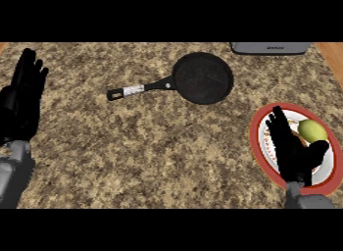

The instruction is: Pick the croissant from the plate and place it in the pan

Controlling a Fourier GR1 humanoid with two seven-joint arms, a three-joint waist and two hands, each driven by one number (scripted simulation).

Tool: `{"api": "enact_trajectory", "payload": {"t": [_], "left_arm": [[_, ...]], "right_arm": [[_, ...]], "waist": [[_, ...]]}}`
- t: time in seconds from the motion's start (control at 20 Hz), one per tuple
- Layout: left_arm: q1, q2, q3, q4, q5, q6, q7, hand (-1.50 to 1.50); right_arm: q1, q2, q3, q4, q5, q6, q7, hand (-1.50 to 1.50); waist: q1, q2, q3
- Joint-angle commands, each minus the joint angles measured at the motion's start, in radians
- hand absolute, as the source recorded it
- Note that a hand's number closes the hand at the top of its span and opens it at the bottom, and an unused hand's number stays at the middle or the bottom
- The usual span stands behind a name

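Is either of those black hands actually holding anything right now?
No. The right hand hovers open over the plate, beside the food; the left hand rests open at the left edge.

Black pan [203,77] on a speckled brown counter [153,147]; red-rimmed white plate [332,147] holds something yellow-green, perhaps a pear [312,130].

**Speckled granite counter, wood on both sides**

Mottled brown-and-tan stone countertop [153,147] filling nearly everything, busy grain all over. Strips of orange-brown wood [342,68] at the far right and far left corners. Grey appliance [270,47] poking in at the far edge, right of centre, some small lettering on it, unreadable. Even, flat light, soft shadows.
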Motion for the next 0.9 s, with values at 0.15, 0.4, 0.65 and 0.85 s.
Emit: {"api": "enact_trajectory", "payload": {"t": [0.15,0.4,0.65,0.85], "left_arm": [[0.090,0.060,-0.038,0.128,-0.061,-0.042,0.044,0.00],[0.150,0.090,-0.047,0.173,-0.075,-0.053,0.091,0.00],[0.176,0.130,-0.031,0.248,-0.072,-0.119,0.078,0.00],[0.166,0.139,-0.016,0.229,-0.064,-0.135,0.091,0.00]], "right_arm": [[-0.183,-0.116,0.061,-0.141,-0.148,0.419,-0.034,-1.50],[-0.241,-0.413,-0.022,-0.173,0.200,0.332,-0.163,1.50],[-0.125,-0.300,-0.282,0.116,-0.316,0.689,-0.390,-1.50],[-0.114,-0.454,-0.305,0.253,-0.225,0.946,-0.565,-1.50]], "waist": [[0.047,0.011,0.024],[0.008,-0.005,-0.005],[0.014,0.013,0.024],[0.021,0.010,0.024]]}}
